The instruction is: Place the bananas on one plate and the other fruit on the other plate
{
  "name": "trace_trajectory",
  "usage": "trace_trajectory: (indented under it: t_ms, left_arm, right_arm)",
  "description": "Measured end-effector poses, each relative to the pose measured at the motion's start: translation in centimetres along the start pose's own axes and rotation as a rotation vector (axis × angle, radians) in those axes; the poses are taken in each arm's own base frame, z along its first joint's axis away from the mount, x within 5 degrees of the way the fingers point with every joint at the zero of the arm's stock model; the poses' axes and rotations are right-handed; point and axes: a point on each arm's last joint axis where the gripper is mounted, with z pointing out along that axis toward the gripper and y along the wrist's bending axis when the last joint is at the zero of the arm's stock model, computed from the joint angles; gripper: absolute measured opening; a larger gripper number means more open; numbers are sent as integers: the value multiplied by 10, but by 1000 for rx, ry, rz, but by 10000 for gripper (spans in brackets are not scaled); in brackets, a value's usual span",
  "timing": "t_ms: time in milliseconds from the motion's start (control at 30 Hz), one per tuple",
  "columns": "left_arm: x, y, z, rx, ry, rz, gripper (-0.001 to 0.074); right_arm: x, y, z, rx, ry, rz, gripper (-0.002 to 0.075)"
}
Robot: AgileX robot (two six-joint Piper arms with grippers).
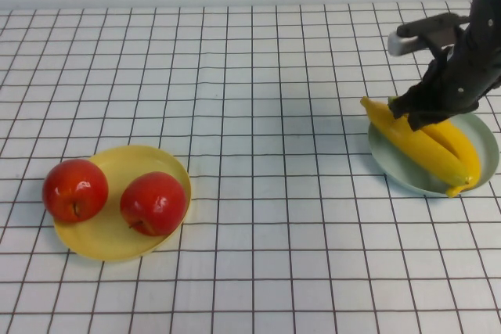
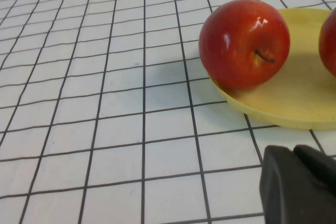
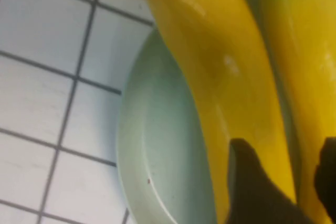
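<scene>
On the left of the table [image 1: 258, 76] sits the yellow plate [image 1: 109, 236], carrying both red apples [image 1: 153, 203]: one lies well inside the dish, the other rests at its left rim, partly overhanging the edge. The left gripper [image 2: 302, 187] shows only in its own wrist view, as a dark corner low over the table just beside this plate; its jaws are pressed together.

The middle of the checked table holds nothing of the task.

On the right, the pale green plate [image 1: 484, 138] holds both bananas [image 1: 427, 150], lying side by side along its length, with the far end of one reaching out past the rim. The right gripper [image 1: 419, 111] is down over the upper part of the bananas. Its wrist view shows dark jaws half open above the two bananas, with neither between them.

By the look of it, the sorting is essentially finished and the step in hand is the right gripper's retreat from the last banana, already released. The rest of this move likely calls for a straight lift away, without dragging the banana off the plate.
</scene>
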Motion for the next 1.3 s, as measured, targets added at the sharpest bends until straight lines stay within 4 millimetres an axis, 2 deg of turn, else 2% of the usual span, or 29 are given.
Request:
trace_trajectory:
  t_ms: [100, 167, 300, 367, 633, 833, 967, 1133, 1300]
  left_arm:
    - [0, 0, 0, 0, 0, 0, -4]
    - [0, 0, 0, 0, 0, 0, -4]
    - [0, 0, 0, 0, 0, 0, -4]
    - [0, 0, 0, 0, 0, 0, -4]
    - [0, 0, 0, 0, 0, 0, -4]
    - [0, 0, 0, 0, 0, 0, -4]
    - [0, 0, 0, 0, 0, 0, -4]
    - [0, 0, 0, 0, 0, 0, -4]
    - [0, 0, 0, 0, 0, 0, -4]
  right_arm:
    - [4, 3, -37, -15, -190, 35, 101]
    - [15, 5, -69, -13, -379, 59, 35]
    - [56, 11, -120, -7, -726, 113, -3]
    - [86, 12, -141, 6, -869, 118, -10]
    - [192, 21, -193, 55, -1130, 58, -15]
    - [262, 27, -216, 109, -1297, 1, -15]
    - [298, 29, -220, 124, -1310, 1, -15]
    - [327, 30, -216, 134, -1239, 7, -15]
    - [334, 31, -195, 130, -1213, 7, -15]
